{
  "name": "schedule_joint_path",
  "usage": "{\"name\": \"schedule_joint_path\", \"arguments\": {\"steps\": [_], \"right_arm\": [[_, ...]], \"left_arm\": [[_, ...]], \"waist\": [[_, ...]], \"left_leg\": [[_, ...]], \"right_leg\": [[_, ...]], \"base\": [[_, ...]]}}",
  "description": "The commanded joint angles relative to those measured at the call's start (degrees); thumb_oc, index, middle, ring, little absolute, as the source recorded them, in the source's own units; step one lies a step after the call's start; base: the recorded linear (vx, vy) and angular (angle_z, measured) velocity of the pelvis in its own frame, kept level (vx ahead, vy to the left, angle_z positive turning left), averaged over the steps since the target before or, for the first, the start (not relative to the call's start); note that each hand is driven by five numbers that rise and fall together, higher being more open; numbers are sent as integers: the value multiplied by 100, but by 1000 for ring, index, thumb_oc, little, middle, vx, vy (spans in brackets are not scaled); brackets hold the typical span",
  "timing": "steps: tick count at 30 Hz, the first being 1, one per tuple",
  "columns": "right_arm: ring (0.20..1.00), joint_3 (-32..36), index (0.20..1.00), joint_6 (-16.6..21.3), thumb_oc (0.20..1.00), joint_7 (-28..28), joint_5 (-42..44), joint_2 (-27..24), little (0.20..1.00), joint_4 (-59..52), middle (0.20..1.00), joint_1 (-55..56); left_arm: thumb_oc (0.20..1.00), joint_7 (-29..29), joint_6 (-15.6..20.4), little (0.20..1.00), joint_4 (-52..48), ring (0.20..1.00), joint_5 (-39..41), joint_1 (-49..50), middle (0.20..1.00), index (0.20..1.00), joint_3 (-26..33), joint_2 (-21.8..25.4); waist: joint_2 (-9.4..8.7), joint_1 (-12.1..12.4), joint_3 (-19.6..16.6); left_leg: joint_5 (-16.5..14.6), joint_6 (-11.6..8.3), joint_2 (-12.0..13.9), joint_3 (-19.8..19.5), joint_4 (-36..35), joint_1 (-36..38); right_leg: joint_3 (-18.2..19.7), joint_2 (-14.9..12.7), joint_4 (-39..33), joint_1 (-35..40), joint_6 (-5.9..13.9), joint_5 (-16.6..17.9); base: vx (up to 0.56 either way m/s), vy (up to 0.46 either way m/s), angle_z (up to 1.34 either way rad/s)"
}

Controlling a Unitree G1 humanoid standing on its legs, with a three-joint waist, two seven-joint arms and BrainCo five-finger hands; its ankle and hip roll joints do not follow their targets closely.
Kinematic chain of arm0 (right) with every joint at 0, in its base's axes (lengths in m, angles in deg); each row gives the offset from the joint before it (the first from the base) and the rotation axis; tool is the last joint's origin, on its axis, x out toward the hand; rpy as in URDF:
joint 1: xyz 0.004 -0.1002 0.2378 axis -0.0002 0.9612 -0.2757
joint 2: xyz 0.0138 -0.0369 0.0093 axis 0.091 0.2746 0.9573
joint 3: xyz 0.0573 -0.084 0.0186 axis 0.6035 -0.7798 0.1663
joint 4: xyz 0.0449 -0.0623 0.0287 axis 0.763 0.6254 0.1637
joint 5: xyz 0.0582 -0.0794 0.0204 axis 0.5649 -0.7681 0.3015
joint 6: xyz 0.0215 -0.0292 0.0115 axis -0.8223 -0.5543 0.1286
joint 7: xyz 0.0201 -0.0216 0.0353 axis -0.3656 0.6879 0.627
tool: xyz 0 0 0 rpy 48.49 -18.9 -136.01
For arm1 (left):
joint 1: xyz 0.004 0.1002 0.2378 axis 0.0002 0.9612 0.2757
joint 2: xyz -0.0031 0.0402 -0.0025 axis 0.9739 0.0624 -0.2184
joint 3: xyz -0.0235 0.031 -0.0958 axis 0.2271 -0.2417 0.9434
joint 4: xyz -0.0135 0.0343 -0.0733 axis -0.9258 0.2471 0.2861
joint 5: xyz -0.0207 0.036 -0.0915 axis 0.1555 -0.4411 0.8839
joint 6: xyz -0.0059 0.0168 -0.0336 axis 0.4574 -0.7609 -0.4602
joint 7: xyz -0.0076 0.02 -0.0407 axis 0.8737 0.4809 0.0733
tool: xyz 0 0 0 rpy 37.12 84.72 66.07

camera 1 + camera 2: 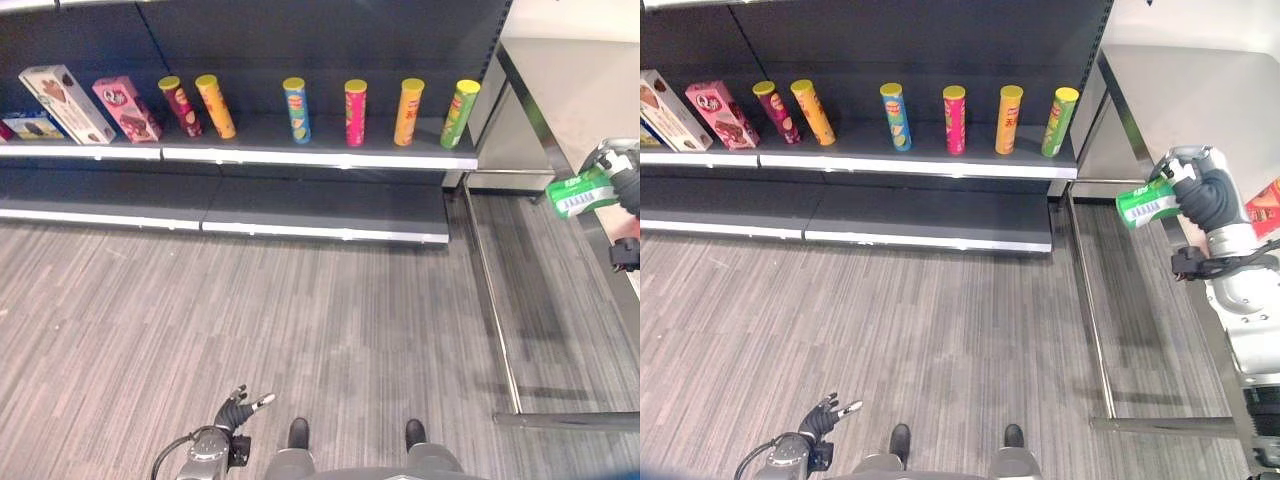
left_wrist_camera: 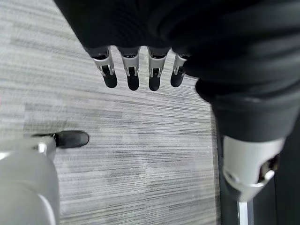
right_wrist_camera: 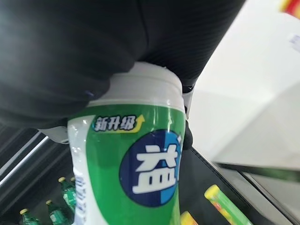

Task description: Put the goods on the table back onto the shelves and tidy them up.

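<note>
Gripping a green bottle [image 1: 1143,205] with a white cap, the right hand [image 1: 1203,197] holds it sideways above the table [image 1: 1200,90] edge, beside the shelf [image 1: 920,160]. Six tubes [image 1: 954,119] and some boxes [image 1: 720,113] line that shelf. Left hand [image 1: 822,418] hangs low over the floor [image 1: 940,320], fingers straight, carrying nothing.

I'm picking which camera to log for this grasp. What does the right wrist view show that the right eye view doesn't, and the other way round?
Right wrist view alone: the green bottle's white cap and its label up close. Right eye view alone: the left hand hanging low over the floor, the boxes and the silver table. Shared: the green bottle in the right hand, and the green-yellow can on the shelf.
</note>
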Motion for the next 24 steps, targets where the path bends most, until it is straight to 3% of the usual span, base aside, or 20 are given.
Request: {"name": "schedule_joint_path", "arguments": {"steps": [1,4,6,7,8,11,14,15,17,18,19,20,21,23,24], "right_arm": [[200,301,200,401,200,-112,45,-290,200,-599,200,-209],[200,201,200,366,200,-131,50,-390,200,-548,200,-339],[200,297,200,379,200,-128,60,-424,200,-605,200,-303],[200,323,200,415,200,-209,34,-473,200,-571,200,-334],[200,337,200,425,200,-251,14,-500,200,-557,200,-365],[200,358,200,383,200,-471,-126,-505,200,-416,200,-441],[200,292,200,335,200,-476,-187,-437,200,-394,200,-591],[200,271,200,323,200,-518,-261,-404,200,-417,200,-642],[200,263,200,277,200,-514,-293,-289,200,-361,200,-681],[200,224,200,231,200,-495,-372,-222,200,-298,200,-690],[200,217,200,229,200,-497,-377,-216,200,-298,200,-696],[200,140,200,156,200,-525,-492,-168,200,-269,200,-713],[200,109,200,145,200,-552,-515,-163,200,-266,200,-734],[200,-105,200,132,200,-556,-509,-122,200,-169,200,-881],[200,-119,200,133,200,-558,-510,-121,200,-163,200,-894]], "left_arm": [[1000,92,79,1000,-287,1000,12,93,1000,1000,-9,413],[1000,106,69,1000,-272,1000,60,159,1000,1000,1,400],[1000,59,46,1000,-272,1000,23,278,1000,1000,-11,391],[1000,27,31,1000,-153,1000,-68,350,1000,1000,-48,400],[1000,1,22,1000,-118,1000,-105,366,1000,1000,-76,400],[1000,17,-6,1000,35,1000,-305,366,1000,1000,-118,390],[1000,-1,-26,1000,92,1000,-389,429,1000,1000,-118,379],[1000,-8,-26,1000,76,1000,-402,452,1000,1000,-111,380],[1000,13,-21,1000,166,1000,-441,431,1000,1000,-109,373],[1000,25,-31,1000,193,1000,-459,426,1000,1000,-79,384],[1000,25,-30,1000,193,1000,-460,428,1000,1000,-75,387],[1000,79,-65,1000,182,1000,-466,371,1000,1000,-25,432],[1000,82,-70,1000,110,1000,-432,341,1000,1000,-16,474],[1000,91,-71,1000,-7,1000,-411,362,1000,1000,-13,602],[1000,90,-74,1000,-12,1000,-410,369,1000,1000,-7,603]], "waist": [[-442,303,-198],[-524,415,-125],[-524,511,-154],[-405,602,-173],[-345,652,-187],[-278,765,-217],[-183,810,-304],[-111,832,-331],[-103,845,-395],[-128,882,-442],[-145,891,-441],[-207,869,-404],[-230,795,-323],[-187,829,-313],[-192,826,-311]], "left_leg": [[-174,-219,50,177,2140,27],[-245,-74,-30,246,2308,-465],[-454,-35,-35,383,1697,-589],[-83,-130,34,459,972,-935],[87,-171,45,522,560,-1072],[345,-328,-88,862,-220,-1518],[399,-339,-92,976,-254,-1511],[580,-342,-65,991,-235,-1398],[620,-226,-165,950,29,-1344],[546,-166,-237,998,161,-1276],[531,-157,-251,1017,177,-1275],[318,34,-431,1082,285,-1028],[207,139,-529,1056,309,-879],[26,338,-596,1072,343,-713],[21,341,-601,1076,349,-712]], "right_leg": [[-30,40,335,-847,3,146],[6,38,219,-619,-51,34],[43,47,111,-439,-24,-73],[15,107,13,-260,26,-197],[24,144,-21,-155,17,-282],[44,165,-214,258,61,-482],[87,134,-219,425,158,-536],[118,99,-220,517,210,-599],[165,-203,-53,565,347,-575],[172,-394,191,534,420,-510],[188,-416,216,522,431,-527],[445,-698,1074,160,424,-43],[624,-747,1550,-57,340,261],[613,-862,2164,-335,218,640],[619,-867,2176,-339,220,634]], "base": [[217,-235,37],[227,-173,31],[365,-38,23],[420,64,2],[330,65,5],[327,75,10],[354,177,-13],[362,272,-57],[331,312,-60],[226,221,-78],[304,268,-89],[283,276,-57],[343,340,-36],[278,218,2],[261,125,13]]}}
